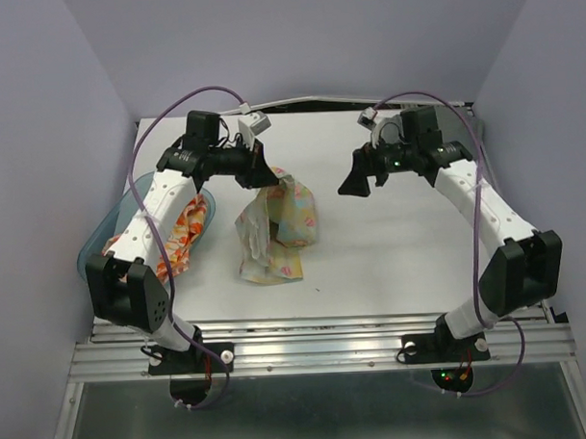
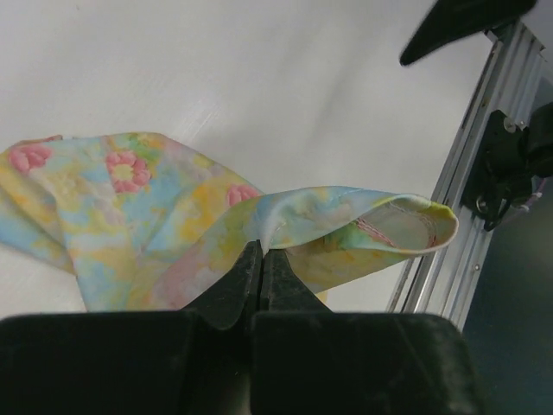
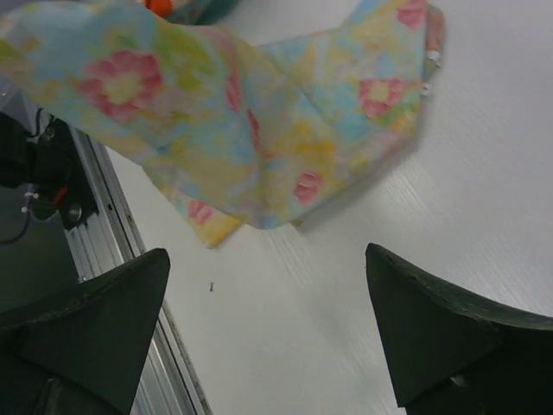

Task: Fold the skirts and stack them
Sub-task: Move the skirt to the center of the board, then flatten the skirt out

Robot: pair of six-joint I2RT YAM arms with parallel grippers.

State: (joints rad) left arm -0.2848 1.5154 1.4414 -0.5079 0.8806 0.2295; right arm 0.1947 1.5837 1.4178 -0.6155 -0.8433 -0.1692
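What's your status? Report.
Left claw shut on pastel floral skirt, one edge raised. Right claw open, empty. Orange-flowered skirt at blue basin. Nothing blocking.

Pretty sure this is a robotics lab test cell, not anyone's home. The left arm [image 1: 153,210] and right arm [image 1: 485,208] are bolted to a slotted aluminium rail [image 1: 326,348] along the near edge of a plain white tabletop [image 1: 391,255]. Flat lavender-grey panels [image 1: 39,113] box it in on three sides, and purple cables [image 1: 208,89] loop loose off the arms.
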